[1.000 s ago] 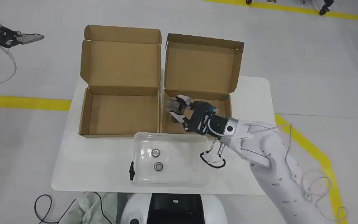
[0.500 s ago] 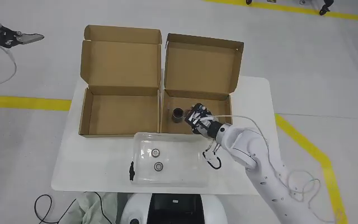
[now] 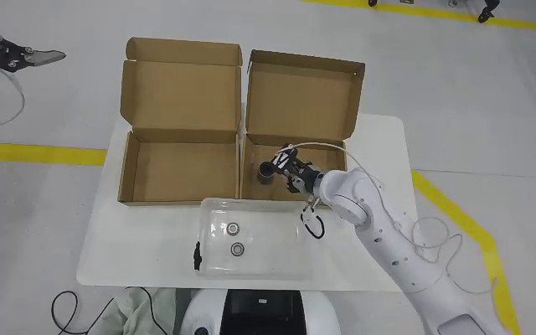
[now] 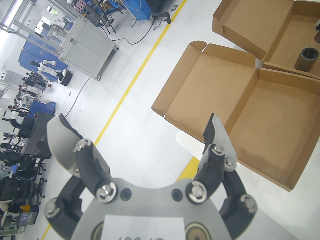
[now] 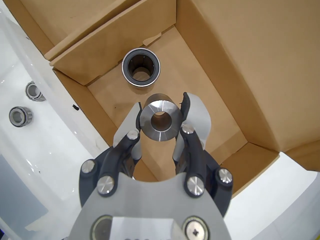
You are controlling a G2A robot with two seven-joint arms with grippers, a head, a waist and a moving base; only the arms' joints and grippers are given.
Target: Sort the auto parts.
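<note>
1. The right pincer (image 5: 162,103) is clenching a silver, thick-walled metal cylinder with a round bore (image 5: 160,123). One finger is pressing on each side of its curved wall. The part is hanging above the floor of the right-hand brown cardboard box (image 5: 225,51).
2. The grip is resting on smooth, rounded steel, so the cylinder could be sliding or twisting between the pads. A jolt on the way down would probably be enough to drop it early.
3. A dark, black-rimmed hollow metal sleeve (image 5: 141,69) is standing upright on the box floor just beyond the fingertips. If the pincer is drifting forward while lowering, the held cylinder or a fingertip is likely to knock the sleeve over.
4. The low box wall on the tray side is running close beside one finger. As the jaws spread to let go, that finger may be catching the cardboard and dragging the box.
5. If the pincer is letting go from this height, the heavy-looking part could land on edge. It could then tip and roll into the sleeve.
6. Behind the pincer, a clear plastic tray (image 5: 62,138) is holding two small grey ribbed bearing rings (image 5: 33,91) (image 5: 20,116). A careless retreat could be clipping the tray's rim.
7. The second brown cardboard box (image 3: 176,172) is lying beside the first, past the sleeve. Sorting the rings into the wrong box looks like the remaining risk.
8. The left pincer (image 4: 136,126) is hanging released, holding nothing, well apart from all the parts.
</note>
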